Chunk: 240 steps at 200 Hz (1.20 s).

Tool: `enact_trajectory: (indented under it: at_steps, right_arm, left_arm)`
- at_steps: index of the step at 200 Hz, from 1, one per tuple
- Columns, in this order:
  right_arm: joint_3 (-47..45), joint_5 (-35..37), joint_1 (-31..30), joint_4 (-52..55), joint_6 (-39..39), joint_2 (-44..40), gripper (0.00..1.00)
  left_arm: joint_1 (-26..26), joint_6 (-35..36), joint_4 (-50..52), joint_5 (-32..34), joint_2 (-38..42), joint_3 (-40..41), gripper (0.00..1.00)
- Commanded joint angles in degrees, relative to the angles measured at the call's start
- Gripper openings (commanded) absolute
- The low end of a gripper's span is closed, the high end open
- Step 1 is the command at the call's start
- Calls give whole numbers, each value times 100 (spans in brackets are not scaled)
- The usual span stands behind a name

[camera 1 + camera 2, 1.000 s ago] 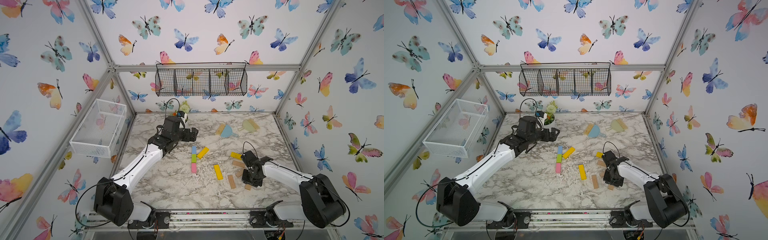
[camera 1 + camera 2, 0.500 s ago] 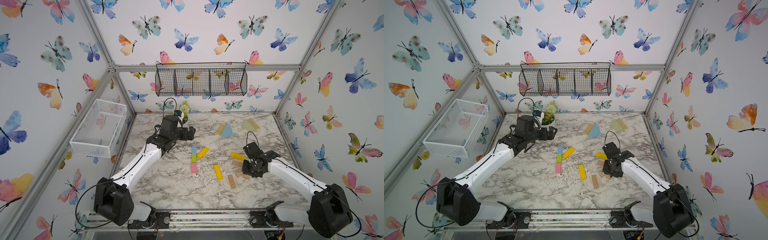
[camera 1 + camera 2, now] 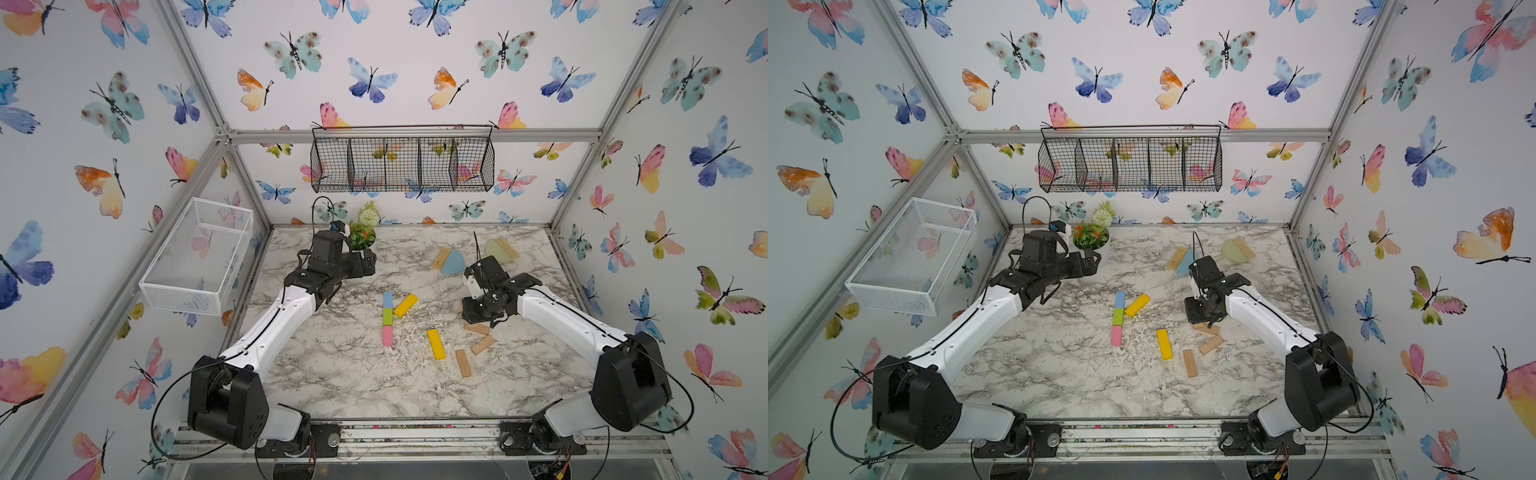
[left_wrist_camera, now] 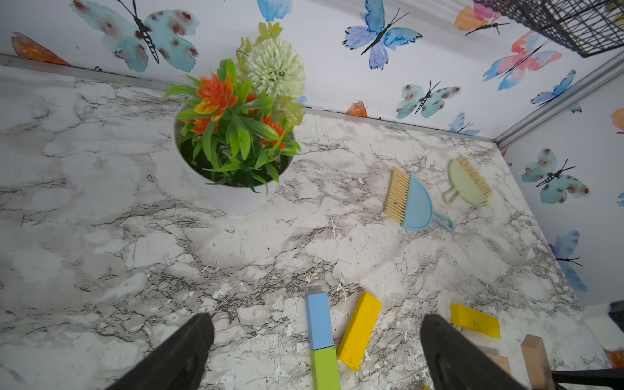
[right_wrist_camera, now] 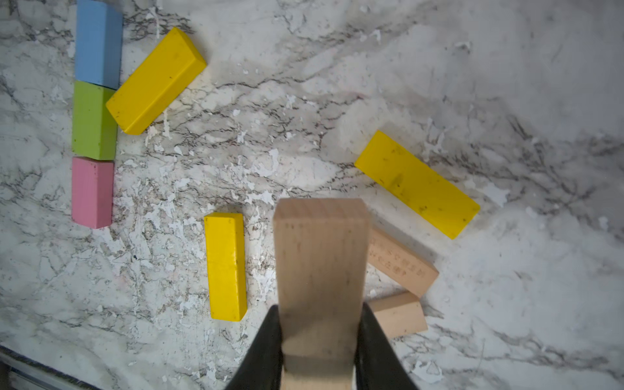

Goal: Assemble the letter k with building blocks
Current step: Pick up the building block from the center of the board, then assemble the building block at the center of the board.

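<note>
Blue (image 3: 388,300), green (image 3: 387,316) and pink (image 3: 387,335) building blocks lie end to end in a line mid-table. A yellow block (image 3: 406,305) slants off the green one, and another yellow (image 3: 436,344) lies loose nearer the front. My right gripper (image 3: 482,316) hangs above three tan blocks (image 3: 477,329). It is shut on a fourth tan block (image 5: 320,256), which sticks out past the fingers (image 5: 266,337) in the right wrist view. A third yellow block (image 5: 417,184) lies below it. My left gripper (image 3: 368,264) is open and raised beside the flower pot.
A white pot of artificial flowers (image 3: 362,237) stands at the back left. A blue dustpan (image 3: 451,262) and a green dustpan (image 3: 498,249) with brushes lie at the back right. A white mesh basket (image 3: 199,257) hangs on the left wall, a black wire basket (image 3: 403,164) on the back wall.
My right gripper has risen from the tan pile with a tan block and moved back and slightly left. The left gripper has moved a little to the left.
</note>
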State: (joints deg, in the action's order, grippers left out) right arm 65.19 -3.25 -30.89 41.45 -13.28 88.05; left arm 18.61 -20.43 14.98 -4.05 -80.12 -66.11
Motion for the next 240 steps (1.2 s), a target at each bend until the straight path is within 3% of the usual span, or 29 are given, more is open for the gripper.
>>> enact_trajectory:
  at_steps: [1,57,102,141,240]
  right_arm:
    - [230,-59,-380,-152,913,337,2]
    - [503,-252,-1064,-721,1762,900,2]
    - [1430,358,-1699,-166,2006,1938,2]
    - [1883,273,-1937,20,1901,2566,2]
    - [2106,424,-2140,205,1802,2991,2]
  left_arm:
    - [-170,-211,40,-29,-18,28,99]
    - [-767,-472,94,-117,116,146,99]
    - [-1275,-726,91,-619,28,250,100]
    - [-1338,-622,268,-764,-34,128,100]
    - [-1349,-594,295,-683,-16,148,100]
